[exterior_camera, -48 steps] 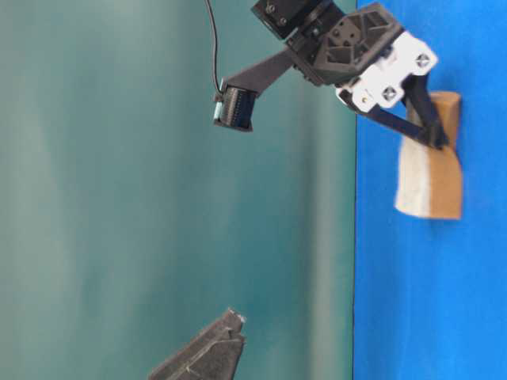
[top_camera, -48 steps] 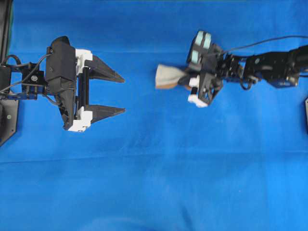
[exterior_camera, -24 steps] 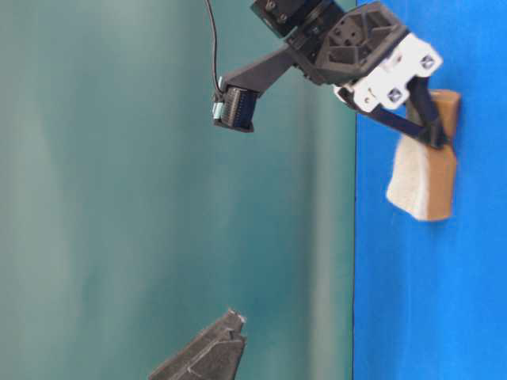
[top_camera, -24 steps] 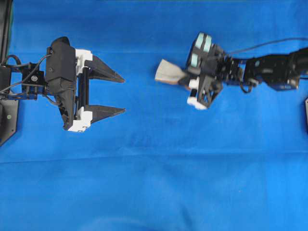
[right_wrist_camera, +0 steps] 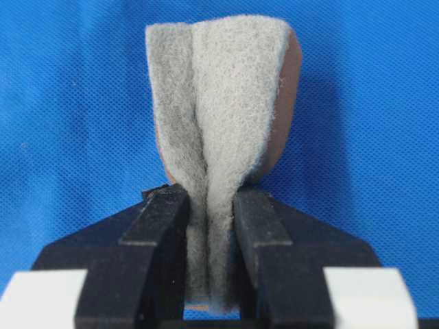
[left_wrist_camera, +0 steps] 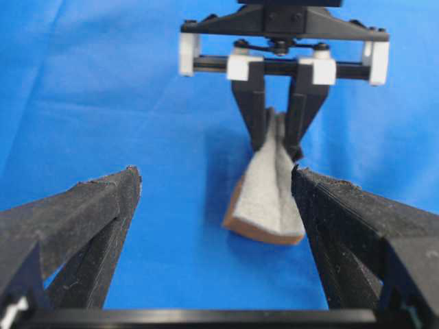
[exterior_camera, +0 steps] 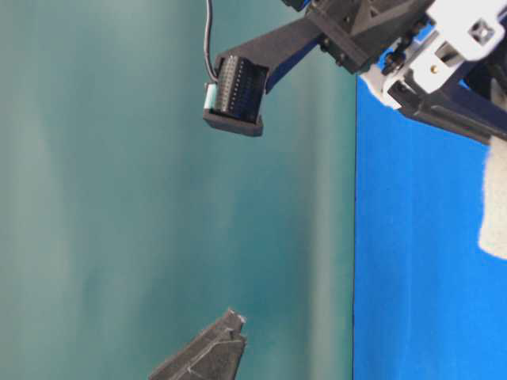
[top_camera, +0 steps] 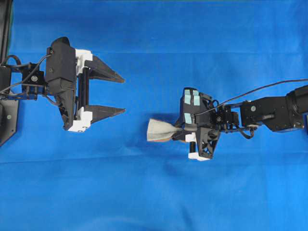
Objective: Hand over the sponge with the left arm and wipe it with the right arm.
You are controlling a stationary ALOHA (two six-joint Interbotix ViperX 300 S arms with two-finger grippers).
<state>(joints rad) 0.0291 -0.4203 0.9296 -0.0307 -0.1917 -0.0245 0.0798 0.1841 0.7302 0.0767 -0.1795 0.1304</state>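
The sponge [top_camera: 159, 131], grey-white fuzz over an orange-brown layer, is pinched and folded in my right gripper [top_camera: 180, 132], which is shut on it low over the blue cloth. In the right wrist view the sponge [right_wrist_camera: 216, 103] fans out beyond the right gripper [right_wrist_camera: 209, 199]. My left gripper [top_camera: 123, 95] stands open and empty at the left, well apart from the sponge. From the left wrist view the sponge [left_wrist_camera: 267, 199] lies ahead, near the right-hand finger of the left gripper [left_wrist_camera: 215, 175], not between the jaws. The table-level view catches only the sponge's edge [exterior_camera: 495, 206].
A blue cloth [top_camera: 154, 192] covers the whole table. A teal wall [exterior_camera: 119, 198] stands behind it. The right arm's cable [top_camera: 269, 86] trails off to the right. A black base plate [top_camera: 6, 120] sits at the left edge.
The right gripper, still shut on the sponge, has swept across the cloth toward the lower part of the overhead view and slightly left. The left arm has not moved.
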